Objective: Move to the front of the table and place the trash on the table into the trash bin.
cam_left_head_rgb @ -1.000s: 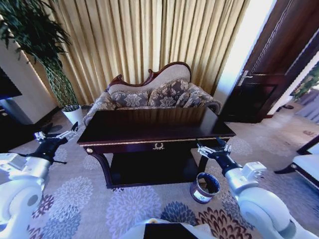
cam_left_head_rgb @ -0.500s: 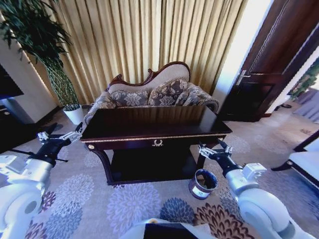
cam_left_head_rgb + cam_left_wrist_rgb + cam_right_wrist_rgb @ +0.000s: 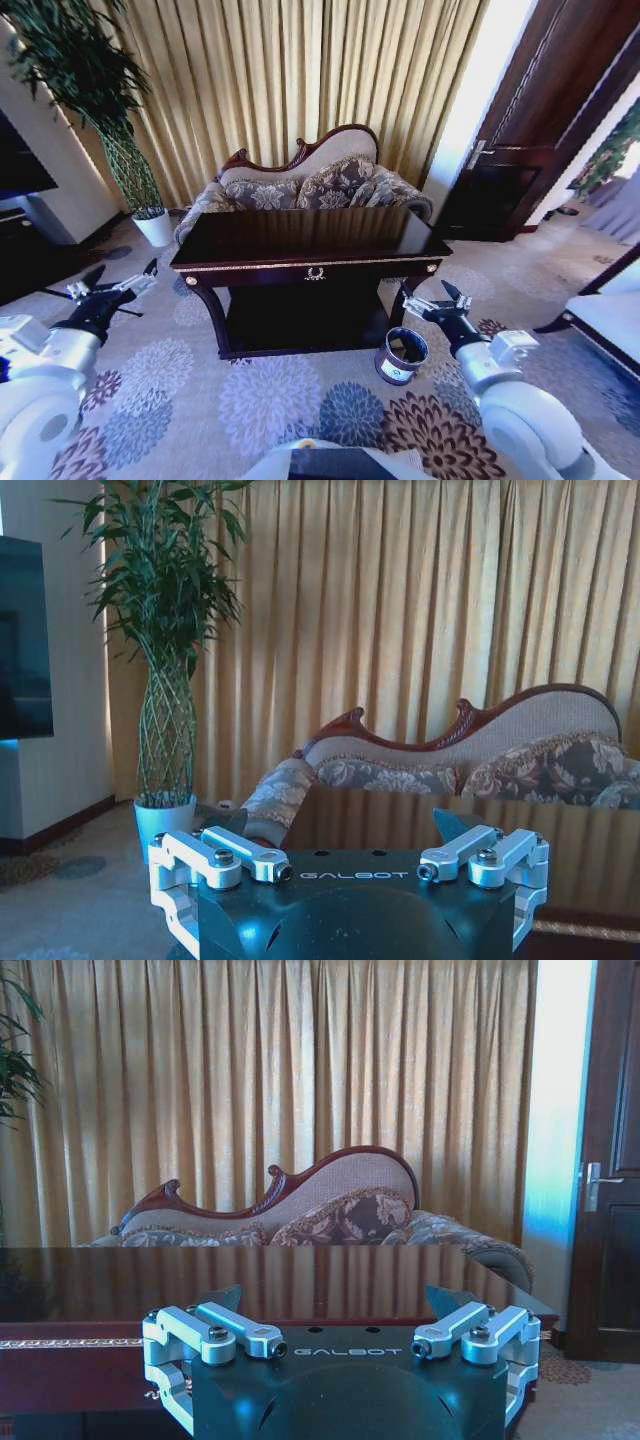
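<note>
Silver end effectors [image 3: 120, 287] [image 3: 432, 301] wide open, empty, beside table [image 3: 310, 237].

R gripper [image 3: 350, 1305] sits low in my R wrist cam, fingers spread wide apart, nothing btwn them. Just past it, the table [image 3: 90, 1343]: glossy dark top, gold trim along front edge. Behind: sofa [image 3: 330, 1205], gold curtains [image 3: 250, 1070], dark door [image 3: 615, 1160] w/ handle.

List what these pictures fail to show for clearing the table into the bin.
- Trash: the table top is a dark glare in the head view; no bottle or paper can be made out there.
- Bin contents: its own wall hides the bottom.
- Table's lower shelf: in shadow.
- Left tool and right tool hold nothing.
</note>
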{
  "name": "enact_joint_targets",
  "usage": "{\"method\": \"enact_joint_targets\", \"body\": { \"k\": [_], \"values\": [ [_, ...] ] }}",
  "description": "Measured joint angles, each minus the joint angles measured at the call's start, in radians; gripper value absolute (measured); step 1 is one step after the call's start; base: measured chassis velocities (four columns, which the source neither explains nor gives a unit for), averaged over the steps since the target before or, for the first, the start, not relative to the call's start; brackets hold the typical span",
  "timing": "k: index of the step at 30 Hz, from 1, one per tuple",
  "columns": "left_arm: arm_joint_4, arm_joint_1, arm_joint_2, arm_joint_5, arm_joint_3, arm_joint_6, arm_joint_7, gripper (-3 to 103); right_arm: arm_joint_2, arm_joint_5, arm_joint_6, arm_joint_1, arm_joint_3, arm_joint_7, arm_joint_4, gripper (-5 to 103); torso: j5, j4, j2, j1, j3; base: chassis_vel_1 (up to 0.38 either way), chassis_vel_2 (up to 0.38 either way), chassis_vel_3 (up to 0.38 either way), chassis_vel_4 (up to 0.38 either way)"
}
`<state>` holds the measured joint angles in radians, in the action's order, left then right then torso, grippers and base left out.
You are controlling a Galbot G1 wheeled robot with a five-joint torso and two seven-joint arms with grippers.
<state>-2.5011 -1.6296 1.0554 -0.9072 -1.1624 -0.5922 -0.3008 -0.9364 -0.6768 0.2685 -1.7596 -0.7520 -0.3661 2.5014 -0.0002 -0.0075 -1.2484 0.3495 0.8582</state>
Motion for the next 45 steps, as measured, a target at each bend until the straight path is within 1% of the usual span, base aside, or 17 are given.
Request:
{"method": "enact_joint_targets", "body": {
  "k": [7,8,10,11,13,18,20,21,23,32,34,35,38,42,45],
  "values": [
    [0.000,0.011,-0.005,0.000,0.019,-0.010,0.001,100,-0.001,0.002,-0.002,-0.004,-0.010,0.001,-0.001,100,0.0000,-0.0001,0.000,0.000,0.000,0.114,-0.127,-0.121,0.122],
    [0.000,0.014,-0.007,0.001,0.023,-0.010,0.007,100,-0.002,0.002,-0.002,-0.004,-0.011,0.001,-0.001,100,0.0000,-0.0001,0.000,0.000,0.000,0.131,-0.128,-0.126,0.146],
    [0.000,0.017,-0.010,0.002,0.024,-0.002,0.038,100,-0.003,0.005,-0.004,-0.004,-0.011,0.002,-0.001,100,0.0000,0.0000,0.000,0.000,0.000,0.166,-0.147,-0.141,0.154],
    [0.000,0.017,-0.010,0.002,0.024,-0.002,0.038,100,-0.003,0.005,-0.004,-0.004,-0.011,0.002,-0.001,100,0.0000,0.0000,0.000,0.000,0.000,0.171,-0.166,-0.141,0.154],
    [0.000,0.018,-0.011,0.013,0.029,0.016,0.071,100,-0.004,0.011,-0.006,-0.005,-0.011,0.002,-0.001,100,0.0001,0.0001,0.000,0.000,0.000,0.185,-0.181,-0.157,0.201],
    [0.000,0.019,-0.017,0.026,0.035,0.029,0.102,100,-0.006,0.019,-0.019,-0.007,-0.007,0.004,-0.001,100,0.0002,0.0000,0.000,0.000,0.000,0.240,-0.262,-0.225,0.235],
    [0.000,0.023,-0.020,0.028,0.036,0.030,0.105,100,-0.008,0.020,-0.020,-0.007,-0.002,0.004,-0.001,100,0.0002,-0.0002,0.000,0.000,0.000,0.320,-0.315,-0.319,0.263],
    [0.000,0.023,-0.020,0.029,0.036,0.031,0.105,100,-0.009,0.021,-0.020,-0.007,0.001,0.005,-0.001,100,-0.0004,0.0000,0.000,0.000,0.000,0.362,-0.344,-0.354,0.335],
    [0.000,0.024,-0.020,0.031,0.037,0.031,0.105,100,-0.011,0.024,-0.020,-0.007,0.005,0.005,-0.001,100,-0.0002,0.0003,0.000,0.000,0.000,0.362,-0.352,-0.362,0.335],
    [0.001,0.019,-0.016,0.036,0.037,0.035,0.105,100,-0.018,0.032,-0.021,-0.007,0.013,0.005,-0.001,100,0.0002,-0.0001,0.000,0.000,0.000,0.332,-0.323,-0.345,0.319],
    [0.001,0.019,-0.014,0.036,0.036,0.037,0.105,100,-0.018,0.032,-0.022,-0.007,0.015,0.005,-0.001,100,-0.0006,0.0002,0.000,0.000,0.000,0.277,-0.315,-0.267,0.305],
    [0.001,0.019,-0.012,0.036,0.036,0.038,0.106,100,-0.019,0.032,-0.022,-0.007,0.016,0.005,-0.001,100,-0.0003,0.0003,0.000,0.000,0.000,0.272,-0.293,-0.264,0.303],
    [0.001,0.017,-0.007,0.041,0.040,0.041,0.108,100,-0.022,0.032,-0.024,-0.008,0.019,0.005,-0.001,100,0.0008,-0.0003,0.000,0.000,0.000,0.218,-0.266,-0.240,0.226],
    [0.001,0.011,0.003,0.055,0.047,0.054,0.112,100,-0.026,0.034,-0.024,-0.011,0.024,0.005,-0.001,100,-0.0003,0.0001,0.000,-0.001,0.000,0.116,-0.133,-0.097,0.159],
    [0.001,0.005,0.009,0.058,0.047,0.058,0.113,100,-0.029,0.042,-0.025,-0.012,0.028,0.005,-0.001,100,0.0001,0.0002,0.000,0.000,0.000,0.018,-0.011,-0.014,0.038]
  ]
}}
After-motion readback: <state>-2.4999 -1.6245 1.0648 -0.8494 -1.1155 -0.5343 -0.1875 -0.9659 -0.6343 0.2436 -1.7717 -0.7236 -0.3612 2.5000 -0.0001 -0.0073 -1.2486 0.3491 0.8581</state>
